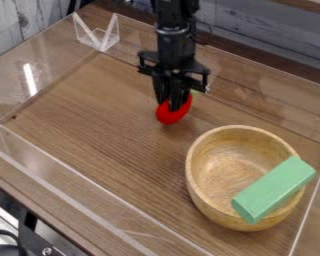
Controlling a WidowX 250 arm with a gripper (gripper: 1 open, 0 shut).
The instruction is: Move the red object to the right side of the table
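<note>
The red object (170,110) is a small red toy held between the black fingers of my gripper (174,100), which is shut on it and points straight down. It hangs just over the brown wood-grain table (83,130), near the middle and slightly toward the back. Whether it touches the surface I cannot tell. Its leafy top is partly hidden by the fingers. The black arm rises from the gripper to the top edge of the view.
A round wooden bowl (216,175) stands at the front right, with a green rectangular block (274,188) lying tilted across its right rim. Low clear acrylic walls (96,32) border the table on all sides.
</note>
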